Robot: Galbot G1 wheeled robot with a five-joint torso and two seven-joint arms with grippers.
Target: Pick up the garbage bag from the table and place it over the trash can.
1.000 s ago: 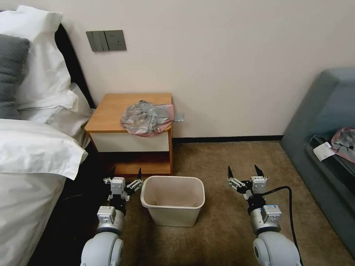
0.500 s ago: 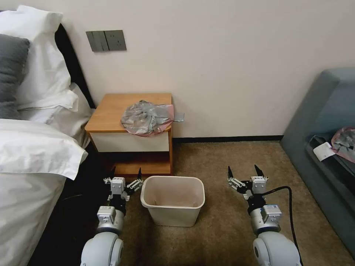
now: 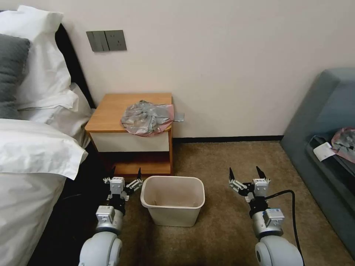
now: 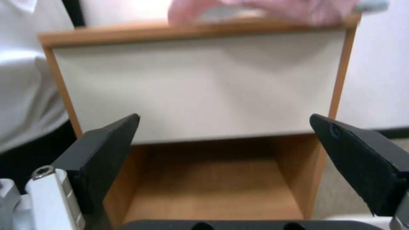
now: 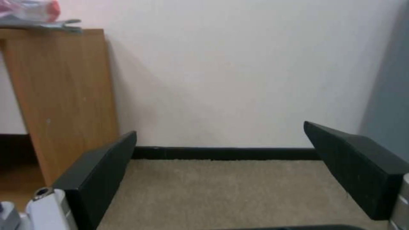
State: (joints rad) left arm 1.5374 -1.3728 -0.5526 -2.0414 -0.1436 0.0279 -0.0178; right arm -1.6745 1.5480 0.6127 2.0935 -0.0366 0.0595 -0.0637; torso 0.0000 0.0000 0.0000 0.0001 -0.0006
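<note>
The garbage bag [image 3: 148, 117], crumpled grey plastic with a pink rim, lies on the right half of the table [image 3: 111, 111], hanging slightly over its front edge. Its pink edge [image 4: 264, 11] shows above the white drawer front in the left wrist view, and a corner of the bag [image 5: 30, 12] shows in the right wrist view. The cream trash can [image 3: 172, 199] stands upright on the carpet in front of the table. My left gripper [image 3: 126, 172] is open, low beside the can's left side, facing the table. My right gripper [image 3: 244, 172] is open over the carpet to the can's right.
A bed with white linen [image 3: 33, 155] lies close on the left. A grey sofa [image 3: 325, 118] on the right carries a smaller grey-pink bundle with a white slip [image 3: 342, 142]. A black cable [image 3: 292, 207] trails from the right arm. Carpet lies open between can and sofa.
The right arm has pulled back slightly toward me and to the right. The left arm has moved very slightly; the bag and can have not moved.
</note>
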